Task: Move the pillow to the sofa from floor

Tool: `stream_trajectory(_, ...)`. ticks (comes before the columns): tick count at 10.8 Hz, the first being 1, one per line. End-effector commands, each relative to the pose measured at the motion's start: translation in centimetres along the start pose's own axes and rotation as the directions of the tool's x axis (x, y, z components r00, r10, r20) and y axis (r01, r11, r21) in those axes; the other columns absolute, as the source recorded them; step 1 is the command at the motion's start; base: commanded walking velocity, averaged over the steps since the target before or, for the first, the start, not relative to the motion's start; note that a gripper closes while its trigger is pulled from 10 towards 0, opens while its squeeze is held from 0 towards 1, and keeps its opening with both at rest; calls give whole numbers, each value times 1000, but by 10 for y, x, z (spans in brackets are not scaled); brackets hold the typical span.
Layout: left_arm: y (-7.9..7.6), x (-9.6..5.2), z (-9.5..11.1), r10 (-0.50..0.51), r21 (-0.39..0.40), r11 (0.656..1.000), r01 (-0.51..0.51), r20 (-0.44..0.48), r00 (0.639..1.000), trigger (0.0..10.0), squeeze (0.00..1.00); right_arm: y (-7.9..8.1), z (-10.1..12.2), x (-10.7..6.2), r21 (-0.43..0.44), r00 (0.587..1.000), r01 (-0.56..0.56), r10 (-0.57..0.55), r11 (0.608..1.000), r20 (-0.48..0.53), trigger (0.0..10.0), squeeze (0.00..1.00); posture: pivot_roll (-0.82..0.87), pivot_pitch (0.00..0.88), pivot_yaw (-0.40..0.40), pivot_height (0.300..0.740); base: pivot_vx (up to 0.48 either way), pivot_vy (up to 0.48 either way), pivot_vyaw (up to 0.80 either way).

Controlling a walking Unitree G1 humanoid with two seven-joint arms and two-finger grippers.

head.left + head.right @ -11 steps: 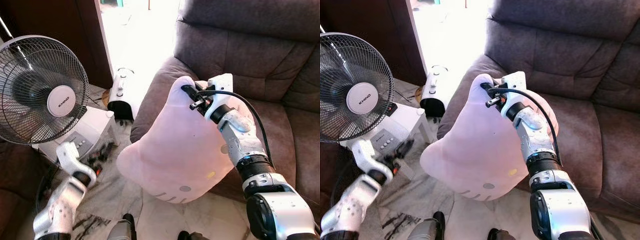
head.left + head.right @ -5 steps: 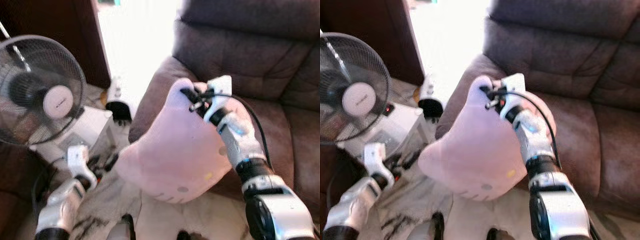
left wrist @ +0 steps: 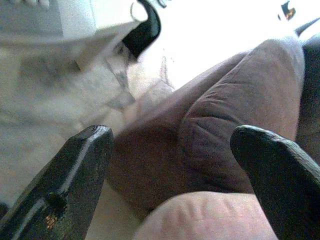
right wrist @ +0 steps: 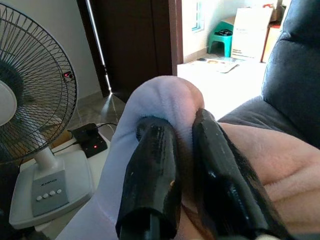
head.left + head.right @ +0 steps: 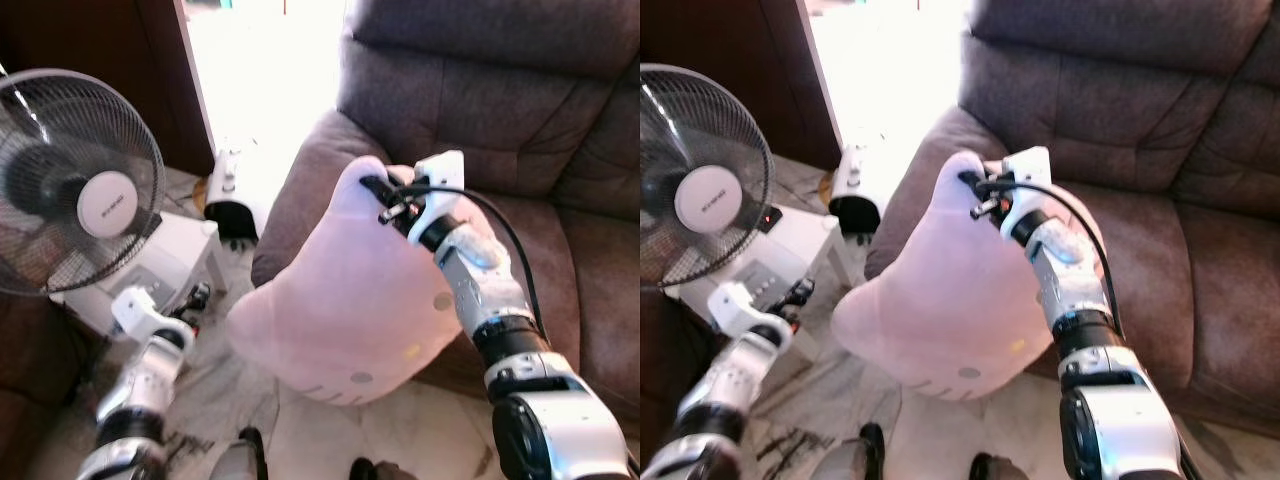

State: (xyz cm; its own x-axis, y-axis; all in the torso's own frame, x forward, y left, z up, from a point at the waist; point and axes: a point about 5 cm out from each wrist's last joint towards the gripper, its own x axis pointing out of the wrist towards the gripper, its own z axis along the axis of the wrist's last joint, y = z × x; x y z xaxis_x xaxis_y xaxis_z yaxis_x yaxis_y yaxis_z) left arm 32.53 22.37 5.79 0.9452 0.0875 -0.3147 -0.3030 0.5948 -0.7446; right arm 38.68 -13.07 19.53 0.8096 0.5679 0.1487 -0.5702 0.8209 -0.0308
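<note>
So the pink pillow (image 5: 350, 300) is off the floor, hanging against the front of the sofa (image 5: 500, 110) by its left armrest, lower edge still over the floor. The right gripper (image 5: 378, 190) is pinching one top ear tight; the right wrist view shows both fingers (image 4: 150, 175) squeezing the fabric. I'd say it's mid-carry: next it needs lifting over onto the seat cushion. The left gripper (image 3: 175, 175) sits low, spread wide, holding nothing; its wrist view shows the armrest. A fan (image 5: 80, 190) stands off to the left.

Pink pillow (image 5: 940, 300) pinched at its top corner by right pincer (image 5: 975, 185), against brown sofa (image 5: 1160, 230).
</note>
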Motion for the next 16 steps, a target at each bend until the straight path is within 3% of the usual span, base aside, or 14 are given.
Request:
stream_trajectory(1, 9, 0, -11, 62, -59, 996, -65, -52, 997, 10000, 0, 3, 25, 6, -25, 994, -18, 20, 1000, 106, 10000, 0, 156, 193, -60, 740, 0, 0, 0)
stream_trajectory(2, 25, 0, -21, 257, -100, 958, -270, -130, 958, 10000, 0, 3, 26, 6, -26, 994, -16, 19, 1000, 109, 10000, 0, 153, 191, -58, 740, 0, 0, 0)
stream_trajectory(3, 23, 1, -18, 253, -142, 953, -267, -110, 961, 10000, 0, 3, 26, 6, -26, 994, -15, 18, 1000, 111, 10000, 0, 147, 190, -57, 740, 0, 0, 0)
stream_trajectory(5, 4, 9, -7, 136, -199, 968, -151, -87, 987, 10000, 0, 4, 24, 5, -22, 994, -16, 19, 1000, 107, 10000, 0, 154, 186, -52, 740, 0, 0, 0)
stream_trajectory(7, -7, 11, -14, 30, -183, 981, -57, -146, 989, 10000, 0, 5, 24, 5, -18, 994, -14, 16, 1000, 110, 10000, 0, 150, 182, -49, 740, 0, 0, 0)
stream_trajectory(8, -3, 10, -23, 100, -151, 979, -134, -219, 971, 10000, 0, 6, 24, 5, -19, 993, -16, 18, 1000, 113, 10000, 0, 149, 180, -48, 740, 0, 0, 0)
stream_trajectory(14, -15, 13, -24, 94, -229, 960, -161, -279, 956, 10000, 0, 7, 22, 3, -14, 994, -11, 13, 1000, 111, 10000, 0, 149, 171, -41, 740, 0, 0, 0)
stream_trajectory(15, -14, 13, -25, 90, -48, 993, -107, -276, 957, 10000, 0, 8, 22, 3, -11, 994, -11, 12, 1000, 111, 10000, 0, 147, 172, -40, 740, 0, 0, 0)
stream_trajectory(16, -19, 13, -18, -13, 339, 937, 87, -214, 977, 10000, 0, 8, 21, 3, -14, 994, -11, 12, 1000, 109, 10000, 0, 145, 174, -38, 740, 0, 0, 0)
